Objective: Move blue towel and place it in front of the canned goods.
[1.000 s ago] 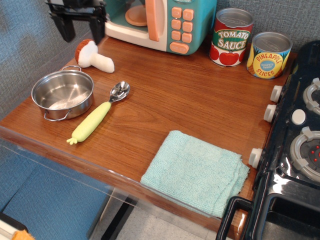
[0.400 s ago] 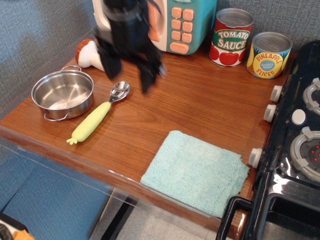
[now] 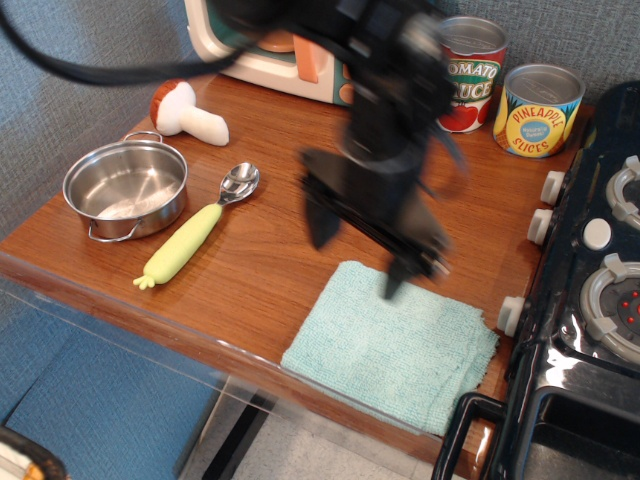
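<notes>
The blue towel [image 3: 395, 345] is a pale aqua folded cloth lying flat at the front right of the wooden counter. The canned goods stand at the back right: a red Tomato Sauce can [image 3: 472, 72], partly hidden by the arm, and a yellow Pineapple Slices can [image 3: 538, 108]. My black gripper [image 3: 357, 258] hangs open and empty just above the towel's far edge, one fingertip [image 3: 320, 232] left of the towel, the other over its back edge. The image of the arm is blurred.
A teal and cream toy microwave [image 3: 265, 50] stands at the back. A toy mushroom [image 3: 185, 112], a steel pot [image 3: 126, 187] and a spoon with a yellow handle [image 3: 195, 238] lie on the left. A black toy stove [image 3: 590, 300] borders the right side.
My arm has swept from the back left by the microwave across the counter to the right and forward, down to the towel's far edge. Nothing else has moved.
</notes>
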Motion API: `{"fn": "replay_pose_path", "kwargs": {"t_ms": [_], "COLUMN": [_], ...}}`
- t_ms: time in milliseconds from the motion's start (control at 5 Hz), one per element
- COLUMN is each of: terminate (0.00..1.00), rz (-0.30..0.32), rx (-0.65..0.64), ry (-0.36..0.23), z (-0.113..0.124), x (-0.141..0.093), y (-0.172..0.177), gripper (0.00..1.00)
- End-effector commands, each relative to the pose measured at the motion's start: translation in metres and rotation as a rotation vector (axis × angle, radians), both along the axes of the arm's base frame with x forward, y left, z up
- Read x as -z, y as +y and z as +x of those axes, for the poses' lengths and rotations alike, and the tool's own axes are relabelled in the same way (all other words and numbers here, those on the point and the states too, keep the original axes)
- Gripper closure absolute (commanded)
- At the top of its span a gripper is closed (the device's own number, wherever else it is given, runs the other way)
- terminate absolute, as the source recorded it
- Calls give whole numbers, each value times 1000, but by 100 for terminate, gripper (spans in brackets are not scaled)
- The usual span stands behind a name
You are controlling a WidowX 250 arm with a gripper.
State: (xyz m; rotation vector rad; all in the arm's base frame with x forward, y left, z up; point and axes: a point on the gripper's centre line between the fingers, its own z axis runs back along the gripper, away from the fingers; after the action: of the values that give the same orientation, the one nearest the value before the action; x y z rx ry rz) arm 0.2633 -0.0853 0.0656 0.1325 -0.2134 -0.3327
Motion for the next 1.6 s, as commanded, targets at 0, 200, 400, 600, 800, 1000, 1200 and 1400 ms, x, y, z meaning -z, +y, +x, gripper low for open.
{"fn": "replay_pose_path", "kwargs": {"t_ms": [0, 200, 400, 600, 800, 1000, 1200, 1400], "terminate": [0, 0, 0, 0, 0, 0, 0, 0], "rz": [33, 19, -1, 7, 8, -2, -13, -25], "rx": [65, -27, -123, -161, -180, -257, -423, -568], "ry": [-15, 25, 37, 56, 43, 58, 22, 11], "z": [-18, -20, -29, -35, -34, -14, 27, 71], "x": [8, 20, 39, 59, 73, 71, 56, 48], "y": [-4, 14, 31, 41, 46, 59, 88, 118], "gripper": [0, 0, 0, 0, 0, 0, 0, 0]}}
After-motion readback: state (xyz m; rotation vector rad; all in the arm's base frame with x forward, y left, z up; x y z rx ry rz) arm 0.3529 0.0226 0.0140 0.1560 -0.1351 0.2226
